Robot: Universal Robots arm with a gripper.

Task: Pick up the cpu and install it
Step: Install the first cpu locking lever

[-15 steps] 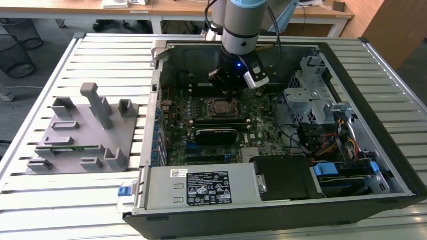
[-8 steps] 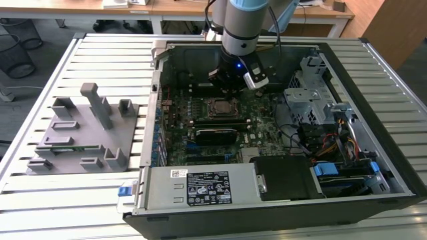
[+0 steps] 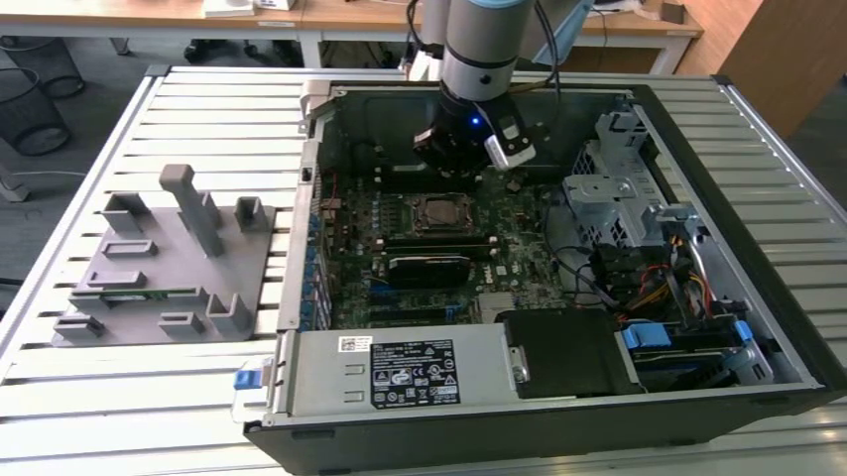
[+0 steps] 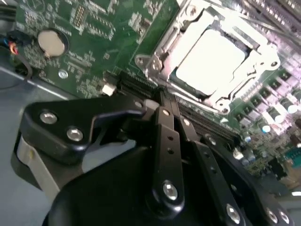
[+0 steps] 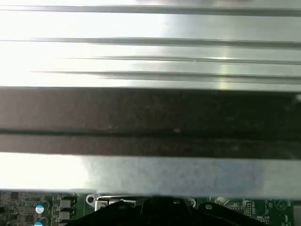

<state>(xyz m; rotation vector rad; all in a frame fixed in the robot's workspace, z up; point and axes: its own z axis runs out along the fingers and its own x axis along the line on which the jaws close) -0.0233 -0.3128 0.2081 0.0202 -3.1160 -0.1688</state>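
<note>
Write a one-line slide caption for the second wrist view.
The hand above the motherboard, the cpu seated in its metal-framed socket.

My arm (image 3: 477,45) is a silver-grey tube, black cables alongside; the gripper (image 4: 162,110) is black linkage with silver screws; I see a blue light.

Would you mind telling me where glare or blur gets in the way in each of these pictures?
In the second wrist view, glare washes out the cpu in its socket, and the gripper up close is soft. In the first wrist view, the bright slats are overexposed and streaked. In the exterior view, light is even; the motherboard inside the case sits in shade.
</note>
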